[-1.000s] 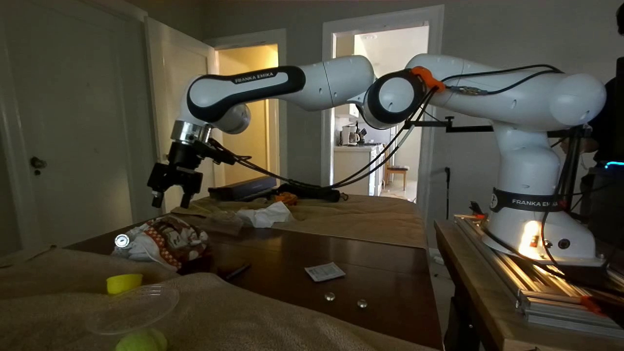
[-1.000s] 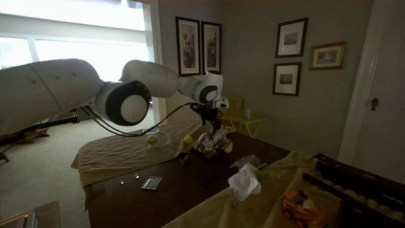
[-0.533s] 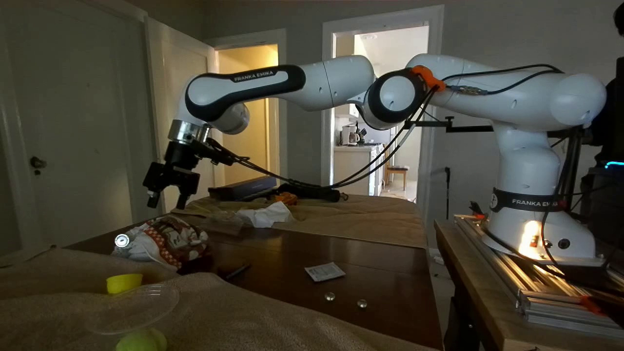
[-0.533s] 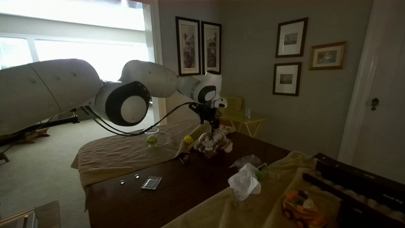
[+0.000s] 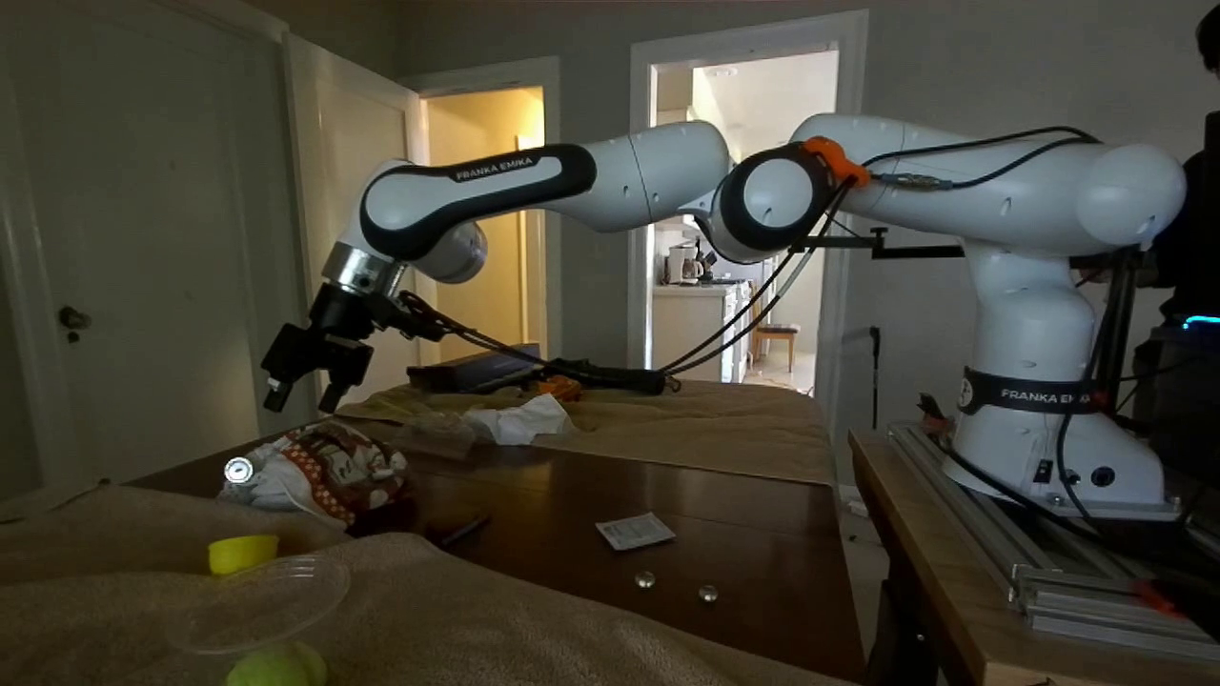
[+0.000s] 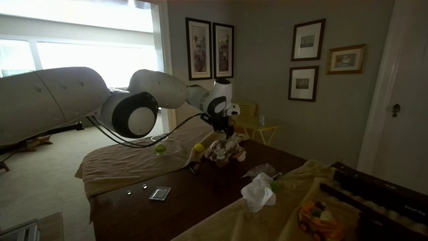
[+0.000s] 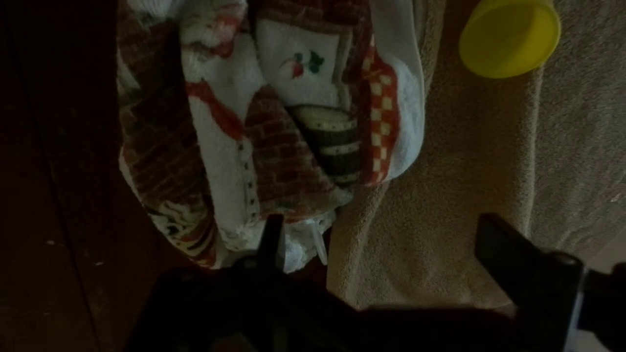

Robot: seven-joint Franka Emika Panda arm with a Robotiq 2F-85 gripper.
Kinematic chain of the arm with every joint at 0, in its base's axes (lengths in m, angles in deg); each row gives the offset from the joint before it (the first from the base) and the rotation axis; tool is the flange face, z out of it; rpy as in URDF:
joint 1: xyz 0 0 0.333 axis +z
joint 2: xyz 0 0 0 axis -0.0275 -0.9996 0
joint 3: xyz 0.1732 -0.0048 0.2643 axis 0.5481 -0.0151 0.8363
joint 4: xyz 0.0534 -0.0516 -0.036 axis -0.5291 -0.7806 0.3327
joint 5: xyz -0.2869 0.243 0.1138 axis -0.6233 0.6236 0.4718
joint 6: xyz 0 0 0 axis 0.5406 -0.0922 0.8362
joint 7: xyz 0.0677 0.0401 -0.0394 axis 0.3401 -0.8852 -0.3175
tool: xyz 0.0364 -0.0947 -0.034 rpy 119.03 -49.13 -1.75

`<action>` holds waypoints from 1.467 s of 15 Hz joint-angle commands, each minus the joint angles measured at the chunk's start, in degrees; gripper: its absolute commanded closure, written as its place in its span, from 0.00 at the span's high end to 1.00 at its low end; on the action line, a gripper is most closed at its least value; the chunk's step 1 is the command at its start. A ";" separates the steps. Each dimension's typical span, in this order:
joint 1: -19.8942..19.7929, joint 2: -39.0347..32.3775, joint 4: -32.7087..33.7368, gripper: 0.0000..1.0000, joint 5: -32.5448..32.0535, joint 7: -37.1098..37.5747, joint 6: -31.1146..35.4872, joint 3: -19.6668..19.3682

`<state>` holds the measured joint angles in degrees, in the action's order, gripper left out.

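My gripper is open and empty, pointing down and tilted, above the far end of a crumpled cloth with a brick and red-check print. The gripper is also in an exterior view, close over the cloth. In the wrist view, the gap between the fingers is over the beige towel. The left finger overlaps the near end of the cloth; contact cannot be told. Something white shows at that end of the cloth. A yellow cup lies beyond, to the right.
On the dark table are a flat packet, two small clear beads and a dark pen-like thing. A clear lid and green ball lie on the towel. White tissue, orange toy car and black box are opposite.
The gripper has moved away from the robot base, leftward in an exterior view, and tilted more. The arm's upper links have sunk a little. The fingers stay open and the cloth has not moved.
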<state>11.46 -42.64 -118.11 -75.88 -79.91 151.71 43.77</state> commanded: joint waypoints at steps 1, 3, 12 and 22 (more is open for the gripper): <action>0.15 -1.11 0.40 1.00 0.46 -1.30 0.69 1.00; 0.13 -1.60 0.36 1.00 0.39 -1.33 0.56 1.16; 0.05 -3.42 0.53 0.36 0.25 -1.35 0.49 1.22; -0.68 -1.68 1.16 0.01 -0.35 0.92 2.22 -0.67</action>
<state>11.38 -45.43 -117.98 -75.88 -80.25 152.35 44.03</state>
